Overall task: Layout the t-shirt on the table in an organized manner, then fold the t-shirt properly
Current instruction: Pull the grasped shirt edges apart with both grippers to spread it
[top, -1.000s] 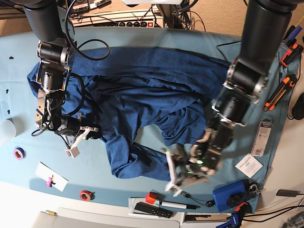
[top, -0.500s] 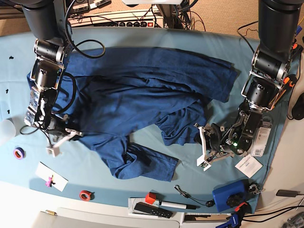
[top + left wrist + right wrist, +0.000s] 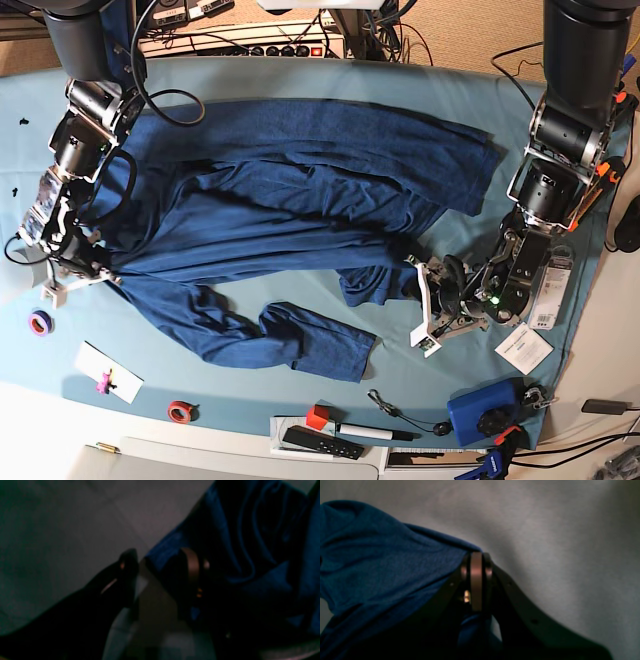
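Note:
The dark navy t-shirt (image 3: 300,190) lies crumpled across the teal table (image 3: 260,75), stretched sideways with a bunched lower flap (image 3: 320,345). My right gripper (image 3: 80,278) is at the shirt's left edge in the base view. The right wrist view shows that gripper (image 3: 476,562) shut on a fold of the t-shirt (image 3: 382,567). My left gripper (image 3: 422,308) stands open just right of the shirt's lower middle fold. In the left wrist view its fingers (image 3: 127,562) are spread, the gripper (image 3: 160,565) low over the table, with the t-shirt (image 3: 250,542) edge reaching in beside one finger.
Two tape rolls (image 3: 40,322) (image 3: 181,410) and a white card (image 3: 108,372) lie at the front left. A remote and marker (image 3: 325,440), a thin cable (image 3: 385,400) and a blue box (image 3: 480,412) sit along the front. Orange-black tools (image 3: 590,195) and label cards (image 3: 525,348) line the right edge.
My right gripper has drawn the shirt's edge further to the base view's left, stretching the cloth wider. My left gripper has swung from the front middle out to the right.

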Controlling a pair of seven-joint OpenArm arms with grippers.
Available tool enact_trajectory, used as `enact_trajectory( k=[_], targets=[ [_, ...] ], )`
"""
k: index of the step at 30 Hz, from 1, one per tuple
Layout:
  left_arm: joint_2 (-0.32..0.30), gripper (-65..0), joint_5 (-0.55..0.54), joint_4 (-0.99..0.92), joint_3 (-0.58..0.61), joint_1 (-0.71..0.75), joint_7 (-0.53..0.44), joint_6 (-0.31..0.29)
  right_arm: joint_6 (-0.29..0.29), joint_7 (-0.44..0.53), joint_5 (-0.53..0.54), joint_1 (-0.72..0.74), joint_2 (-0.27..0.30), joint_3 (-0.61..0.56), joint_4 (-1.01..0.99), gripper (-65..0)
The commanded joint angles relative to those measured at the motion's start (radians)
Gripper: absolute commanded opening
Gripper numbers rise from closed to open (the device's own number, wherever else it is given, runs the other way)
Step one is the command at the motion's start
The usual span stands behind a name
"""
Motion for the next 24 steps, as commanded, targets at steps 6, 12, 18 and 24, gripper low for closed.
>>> enact_trajectory(
  k=[6, 12, 18, 24],
  targets=[
    [-0.006, -37.8, 0.027, 0.014, -0.007, -0.064, -0.049, 0.027, -0.015, 0.036, 0.001, 0.031, 0.052, 0.062, 0.018, -65.0],
    [-0.027, -37.8, 0.027, 0.014, -0.007, -0.105, -0.048, 0.042, -0.050, 0.065, 0.002, 0.032, 0.088, 0.149, 0.018, -65.0],
    [-0.055, -37.8, 0.026, 0.014, -0.007, -0.101, -0.046, 0.013, -0.050, 0.076, 0.002, 0.031, 0.119, 0.238, 0.018, -65.0],
    [-0.089, -38.0, 0.015, 0.014, -0.006, -0.096, -0.047, -0.212, -0.048, 0.063, 0.003, 0.031, 0.123, 0.281, 0.018, -65.0]
  ],
)
